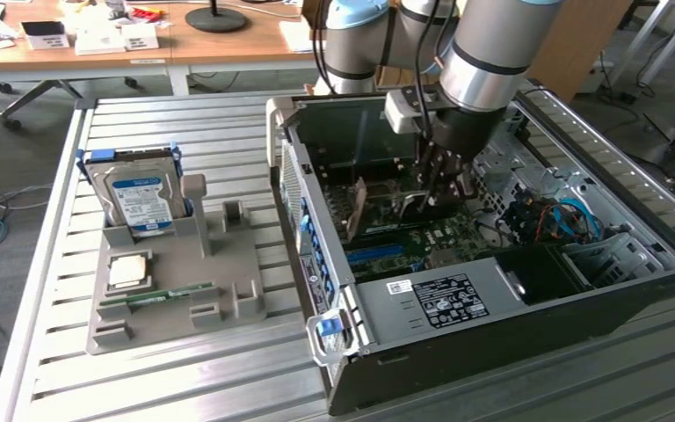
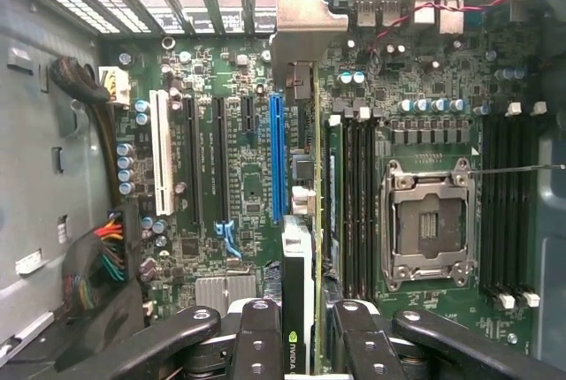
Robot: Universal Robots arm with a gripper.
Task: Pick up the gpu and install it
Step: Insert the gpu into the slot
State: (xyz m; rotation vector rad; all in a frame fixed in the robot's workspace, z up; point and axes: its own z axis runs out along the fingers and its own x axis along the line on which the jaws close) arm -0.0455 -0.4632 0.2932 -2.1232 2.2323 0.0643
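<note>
Clearly, the end effector grips the gpu edge-on, its label reading NVIDIA.

On the exterior view's left, a grey holder on the slatted table carries an upright hard drive, a processor chip and a green RAM stick. On the right, the open computer case shows its motherboard with an empty processor socket.
</note>
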